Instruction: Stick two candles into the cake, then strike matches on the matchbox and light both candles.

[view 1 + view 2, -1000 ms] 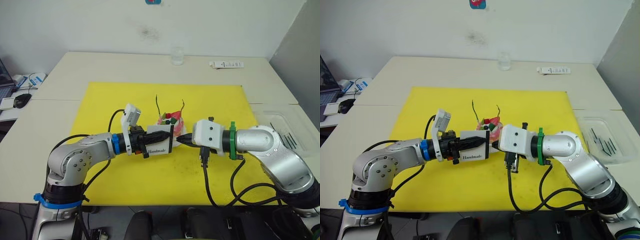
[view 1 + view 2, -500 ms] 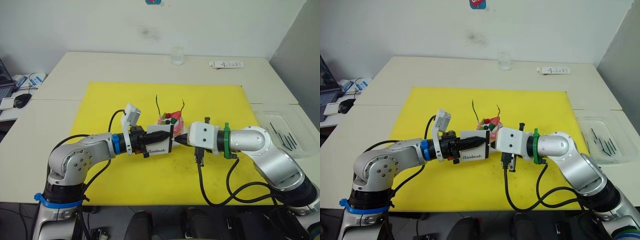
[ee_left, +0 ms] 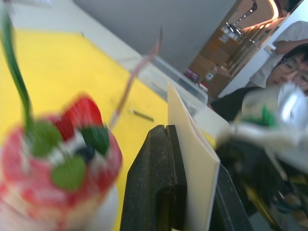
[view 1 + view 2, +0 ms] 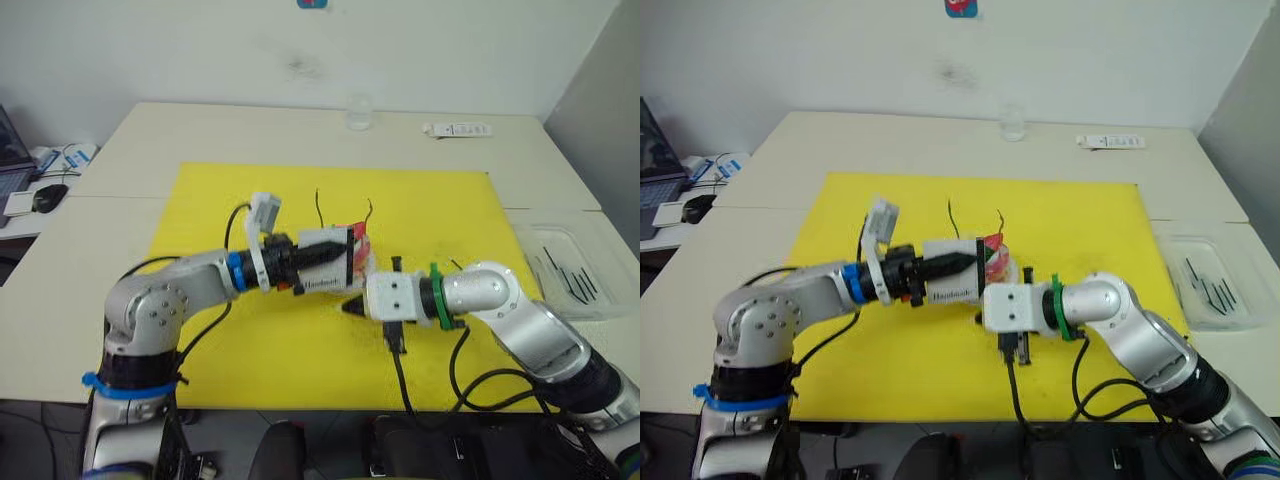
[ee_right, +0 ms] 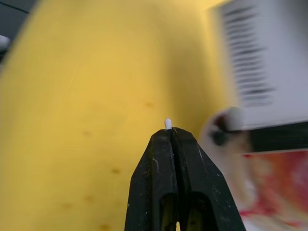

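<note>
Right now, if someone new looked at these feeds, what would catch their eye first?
The left gripper holding the white matchbox up, right in front of the pink cake mid-mat. The right gripper is pinched on a match, just below the box. Both candles already stand in the cake.

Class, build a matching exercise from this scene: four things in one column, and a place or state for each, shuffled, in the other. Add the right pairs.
Things:
1. matchbox
2. candles
3. clear glass
4. right end effector

Places or states:
A. standing in the cake
B. at the table's far edge
C. clamped in the left end effector
D. shut on a small white-tipped stick

Pairs: 1-C, 2-A, 3-B, 4-D
</note>
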### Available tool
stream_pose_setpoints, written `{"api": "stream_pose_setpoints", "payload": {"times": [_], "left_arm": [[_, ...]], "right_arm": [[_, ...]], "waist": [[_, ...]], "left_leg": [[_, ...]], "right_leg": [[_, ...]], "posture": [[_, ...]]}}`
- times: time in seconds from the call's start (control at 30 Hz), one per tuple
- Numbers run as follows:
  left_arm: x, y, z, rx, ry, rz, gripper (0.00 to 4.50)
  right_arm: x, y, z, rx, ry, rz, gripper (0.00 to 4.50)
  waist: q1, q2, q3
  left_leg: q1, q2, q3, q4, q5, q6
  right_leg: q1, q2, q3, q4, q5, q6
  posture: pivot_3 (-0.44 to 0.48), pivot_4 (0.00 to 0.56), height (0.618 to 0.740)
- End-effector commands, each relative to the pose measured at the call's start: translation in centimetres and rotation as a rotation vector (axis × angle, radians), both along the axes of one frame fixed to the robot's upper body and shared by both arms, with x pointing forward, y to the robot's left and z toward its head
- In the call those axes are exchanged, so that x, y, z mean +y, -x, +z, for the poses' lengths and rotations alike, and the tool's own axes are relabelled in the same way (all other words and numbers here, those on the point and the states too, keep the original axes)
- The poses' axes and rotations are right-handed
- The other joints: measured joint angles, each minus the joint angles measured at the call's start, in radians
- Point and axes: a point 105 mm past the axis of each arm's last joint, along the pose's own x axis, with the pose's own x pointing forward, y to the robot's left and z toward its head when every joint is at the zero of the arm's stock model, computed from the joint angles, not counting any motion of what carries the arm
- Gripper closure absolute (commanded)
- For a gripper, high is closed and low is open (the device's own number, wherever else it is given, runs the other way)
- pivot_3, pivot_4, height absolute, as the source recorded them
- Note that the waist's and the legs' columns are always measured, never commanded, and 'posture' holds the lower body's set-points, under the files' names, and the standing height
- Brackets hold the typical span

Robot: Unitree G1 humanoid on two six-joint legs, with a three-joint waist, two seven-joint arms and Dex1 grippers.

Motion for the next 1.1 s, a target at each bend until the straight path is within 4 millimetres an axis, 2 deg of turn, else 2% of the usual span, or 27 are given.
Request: {"api": "stream_pose_setpoints", "payload": {"times": [0.03, 0.17, 0.5, 0.67, 0.93, 1.1], "left_arm": [[2.0, 0.0, 1.2, -0.059, -0.024, 0.031, 4.5], [2.1, 1.2, 0.0, -0.037, -0.078, -0.003, 4.5], [1.6, 2.1, -2.4, 0.016, -0.098, -0.021, 4.5], [1.0, 2.5, -3.2, 0.034, -0.095, -0.037, 4.5], [0.4, 2.7, -3.7, 0.085, -0.056, -0.085, 4.5], [0.1, 2.9, -3.7, 0.124, -0.032, -0.126, 4.5]], "right_arm": [[-1.0, -0.3, 2.8, -0.065, -0.046, -0.031, 4.48], [-1.1, -0.9, 4.0, -0.071, -0.105, -0.094, 4.48], [-1.4, -2.2, 4.8, -0.099, -0.16, -0.183, 4.48], [-0.9, -2.3, 5.5, -0.097, -0.207, -0.193, 4.48], [-0.5, -2.5, 6.2, 0.049, -0.353, -0.292, 4.48], [-0.3, -2.2, 6.3, 0.104, -0.376, -0.302, 4.48]], "waist": [[-0.013, 0.0, 0.0], [-0.011, 0.0, 0.0], [-0.007, 0.0, 0.0], [-0.007, 0.0, 0.0], [-0.007, 0.0, 0.0], [-0.007, 0.0, 0.0]], "left_leg": [[0.001, 0.0, 0.001, 0.0, 0.0, 0.0], [0.002, 0.002, 0.002, -0.001, 0.0, 0.0], [0.002, 0.001, 0.002, -0.001, 0.0, 0.0], [0.002, 0.002, 0.001, -0.001, 0.0, 0.0], [0.002, 0.002, 0.001, -0.001, 0.0, 0.0], [0.002, 0.001, 0.001, -0.001, 0.0, 0.0]], "right_leg": [[0.0, 0.0, 0.001, 0.0, 0.0, 0.0], [0.0, -0.003, 0.002, 0.0, 0.0, 0.0], [0.0, -0.003, 0.002, 0.0, 0.0, 0.0], [0.0, -0.003, 0.001, 0.001, 0.0, 0.0], [0.0, -0.003, 0.001, 0.0, 0.0, 0.0], [0.0, -0.003, 0.001, 0.001, 0.0, 0.0]], "posture": [[0.0, 0.15, 0.74], [0.0, 0.15, 0.74], [0.0, 0.15, 0.74], [0.0, 0.15, 0.74], [0.0, 0.15, 0.74], [0.0, 0.15, 0.74]]}}
